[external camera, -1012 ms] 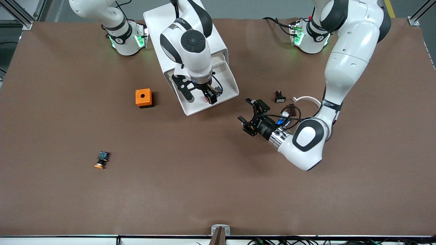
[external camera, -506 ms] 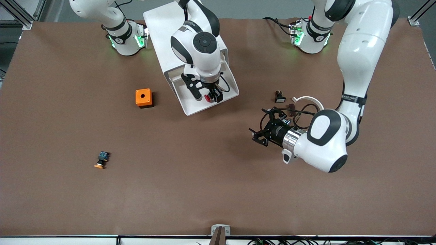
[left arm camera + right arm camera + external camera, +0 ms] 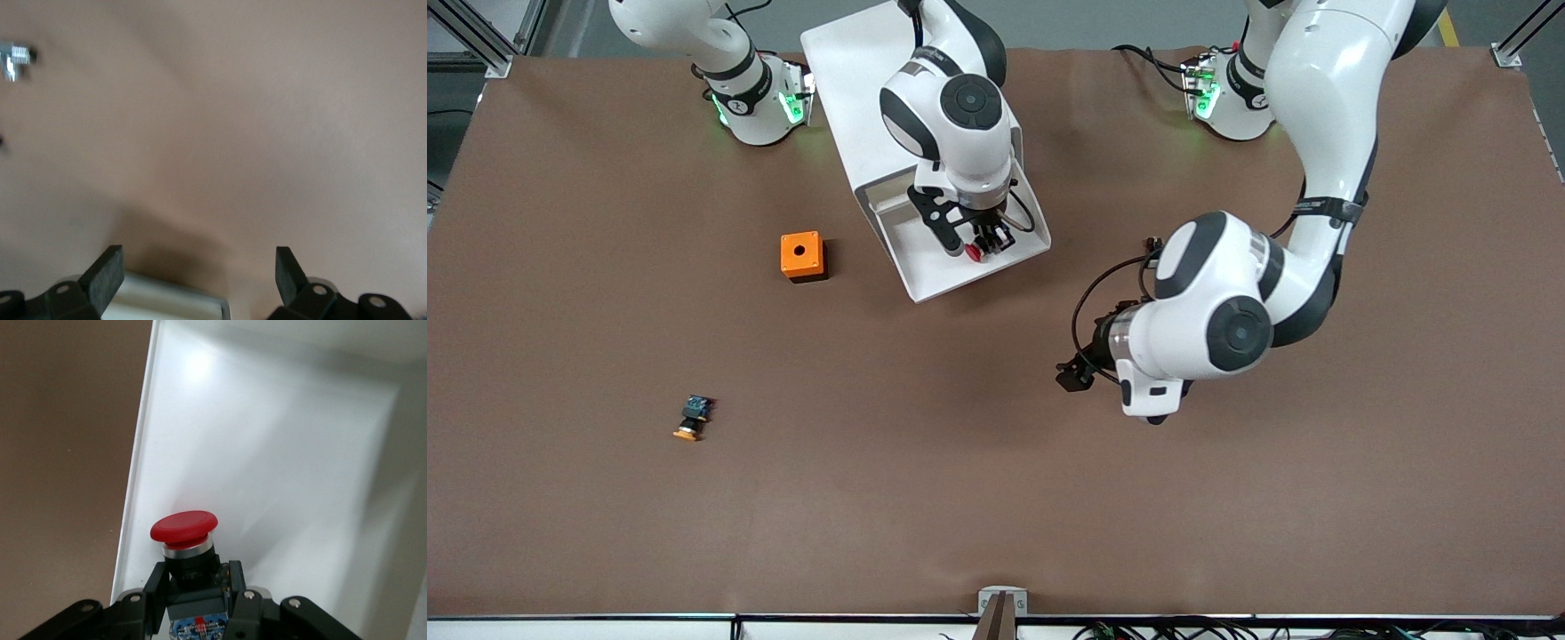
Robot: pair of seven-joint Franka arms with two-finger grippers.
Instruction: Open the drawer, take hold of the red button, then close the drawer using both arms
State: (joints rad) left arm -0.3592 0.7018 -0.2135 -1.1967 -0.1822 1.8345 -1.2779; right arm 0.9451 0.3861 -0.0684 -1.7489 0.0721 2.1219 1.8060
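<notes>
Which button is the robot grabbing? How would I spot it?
Find the open white plastic drawer near the robots' bases. Inside it, the right gripper is shut on the small push-button with a round red cap. Its look-alike on the brown table has an orange cap.

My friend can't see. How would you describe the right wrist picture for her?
A black pincer is shut on the body of a button with a round red cap, held over the white inside of an open drawer. Brown table shows beside the drawer's edge.
</notes>
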